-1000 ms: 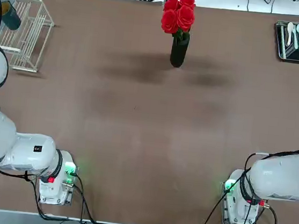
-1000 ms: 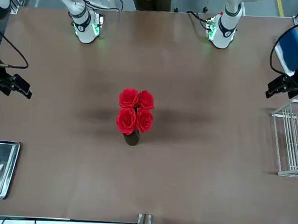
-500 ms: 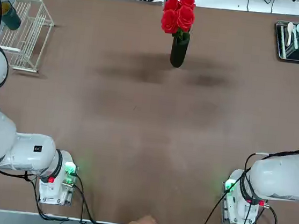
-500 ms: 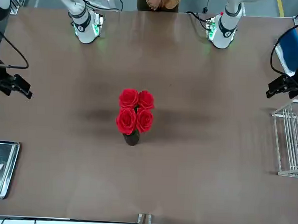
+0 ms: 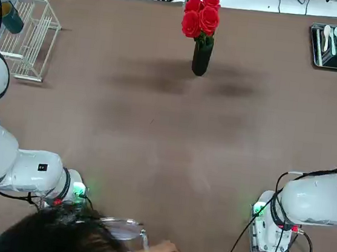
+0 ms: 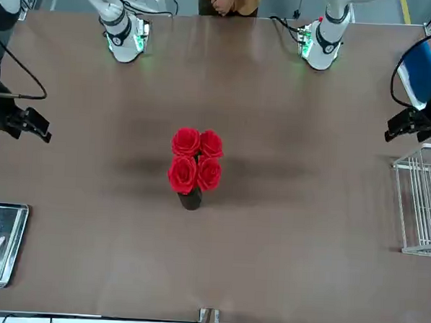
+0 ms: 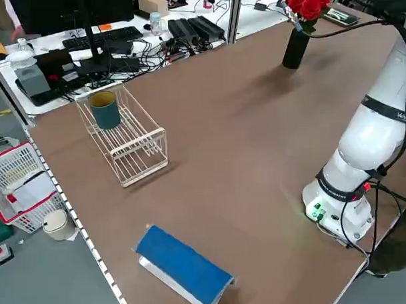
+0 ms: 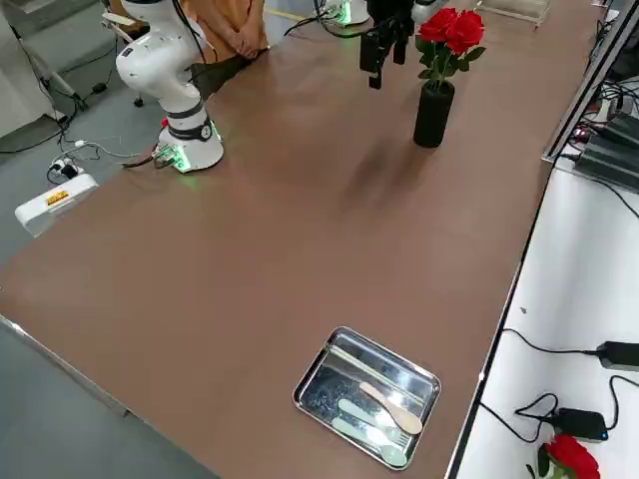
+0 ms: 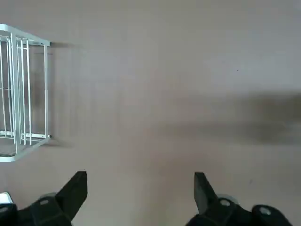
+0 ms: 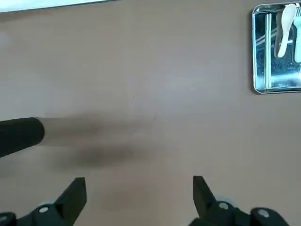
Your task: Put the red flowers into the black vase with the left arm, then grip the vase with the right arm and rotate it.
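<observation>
Black vase (image 10: 19,135) beside right end effector (image 10: 136,200).

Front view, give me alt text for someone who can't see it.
Red flowers stand in a black vase at the middle of a brown table. Both arms are drawn back high at the sides, the right gripper at the picture's left, the left gripper at its right. A metal tray and wire rack sit near the edges.

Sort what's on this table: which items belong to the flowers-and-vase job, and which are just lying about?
Part of the job:
red flowers, already standing in the vase
black vase

Just lying about:
white wire rack
dark green cup in the rack
metal tray with spoons
blue-topped block
</observation>
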